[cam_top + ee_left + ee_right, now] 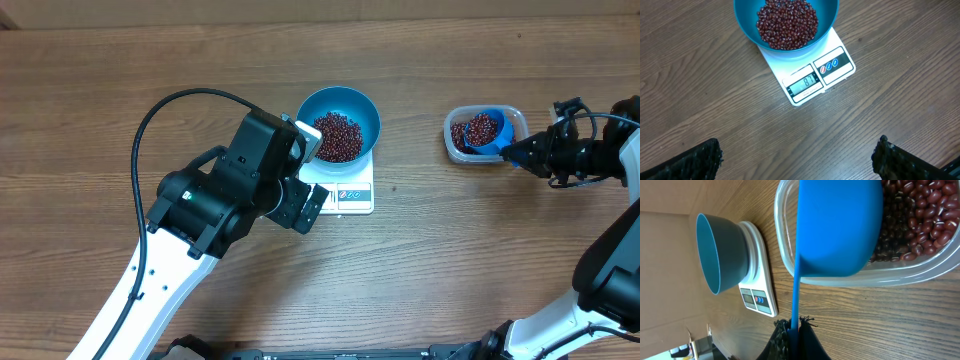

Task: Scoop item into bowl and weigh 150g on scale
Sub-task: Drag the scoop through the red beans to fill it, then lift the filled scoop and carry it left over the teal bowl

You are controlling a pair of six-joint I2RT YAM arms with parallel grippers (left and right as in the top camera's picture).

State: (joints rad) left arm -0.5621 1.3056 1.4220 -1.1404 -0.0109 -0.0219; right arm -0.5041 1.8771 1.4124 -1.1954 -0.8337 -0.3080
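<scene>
On the scale (350,192), the bowl (368,118) holds beans (338,137); left gripper (797,155) hovers released above, right gripper (520,152) clenches the scoop (497,138) at the tub (455,142).

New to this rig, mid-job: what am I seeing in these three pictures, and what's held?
Two robot arms work at a wooden table. One picture looks down from above; the other two come from cameras on each wrist. A round bright blue bowl of small red-brown beans sits on a white square kitchen scale. The left gripper hangs open near the scale, empty. The right gripper is shut on the handle of a small blue scoop, at a clear plastic tub of beans.
</scene>
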